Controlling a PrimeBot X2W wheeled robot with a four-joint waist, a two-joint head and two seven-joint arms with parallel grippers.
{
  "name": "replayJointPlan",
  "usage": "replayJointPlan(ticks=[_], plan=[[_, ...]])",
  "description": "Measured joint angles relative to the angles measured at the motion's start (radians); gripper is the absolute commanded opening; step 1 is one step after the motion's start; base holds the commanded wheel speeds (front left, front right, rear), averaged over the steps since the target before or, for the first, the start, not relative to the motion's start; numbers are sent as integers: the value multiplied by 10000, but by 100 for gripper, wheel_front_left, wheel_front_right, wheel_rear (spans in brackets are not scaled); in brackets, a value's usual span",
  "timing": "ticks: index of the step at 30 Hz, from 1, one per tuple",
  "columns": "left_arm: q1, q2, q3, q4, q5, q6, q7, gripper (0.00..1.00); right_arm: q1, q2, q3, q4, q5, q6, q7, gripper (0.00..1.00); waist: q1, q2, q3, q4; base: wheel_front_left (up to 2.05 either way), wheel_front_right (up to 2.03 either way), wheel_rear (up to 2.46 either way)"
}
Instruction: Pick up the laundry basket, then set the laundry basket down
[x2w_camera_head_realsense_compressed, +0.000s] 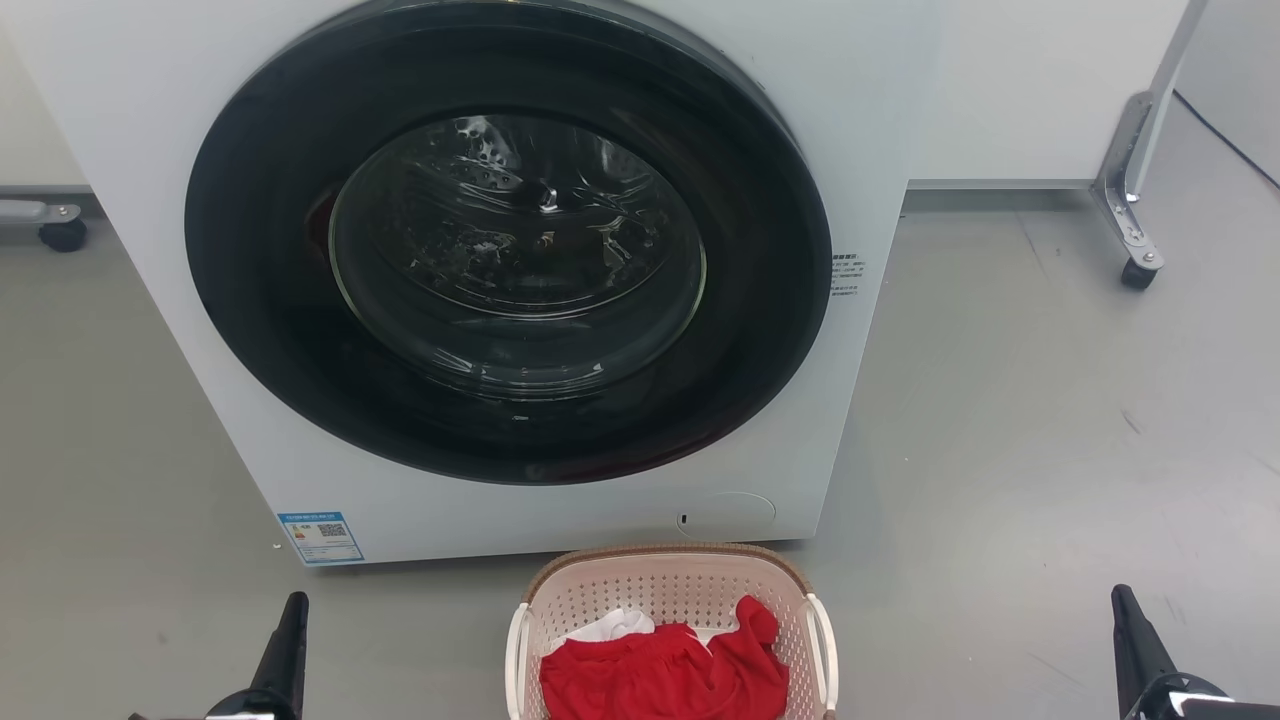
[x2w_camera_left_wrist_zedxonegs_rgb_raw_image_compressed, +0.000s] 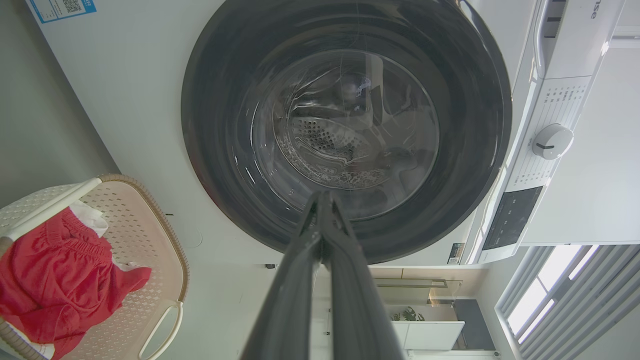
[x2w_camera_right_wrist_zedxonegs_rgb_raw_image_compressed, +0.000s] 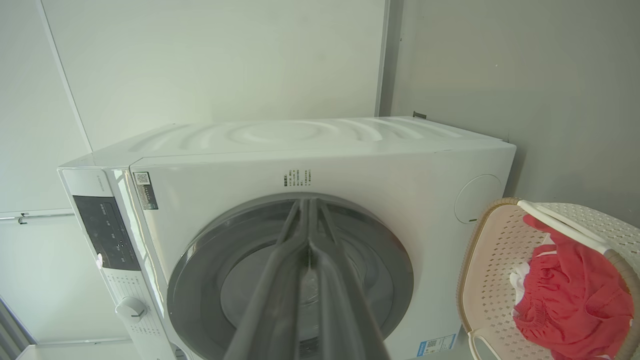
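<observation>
A white front-loading washer (x2w_camera_head_realsense_compressed: 880, 130) is seen standing on the grey floor (x2w_camera_head_realsense_compressed: 1000, 450), its dark round door (x2w_camera_head_realsense_compressed: 510, 250) shut. The laundry basket (x2w_camera_head_realsense_compressed: 670, 590) is set on the floor just in front of the washer's lower edge, between the two grippers. A red garment (x2w_camera_head_realsense_compressed: 660, 680) and a bit of white cloth (x2w_camera_head_realsense_compressed: 605, 628) are held inside it. A wheeled metal leg (x2w_camera_head_realsense_compressed: 1130, 200) is found well to the right, by the wall. Open floor is left on both sides of the basket. The left gripper (x2w_camera_head_realsense_compressed: 295, 605) and the right gripper (x2w_camera_head_realsense_compressed: 1122, 600) are placed well apart from the white handles (x2w_camera_head_realsense_compressed: 517, 650). In both wrist views the jaws appear drawn together, seemingly tip against tip, and nothing is gripped
</observation>
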Motion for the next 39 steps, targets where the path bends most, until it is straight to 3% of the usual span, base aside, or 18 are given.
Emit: replayJointPlan(ticks=[39], plan=[[0,0,0,-4,0,0,0,0,0,2,0,-4,0,0,0,0,0,0,1,0,0,0,0]])
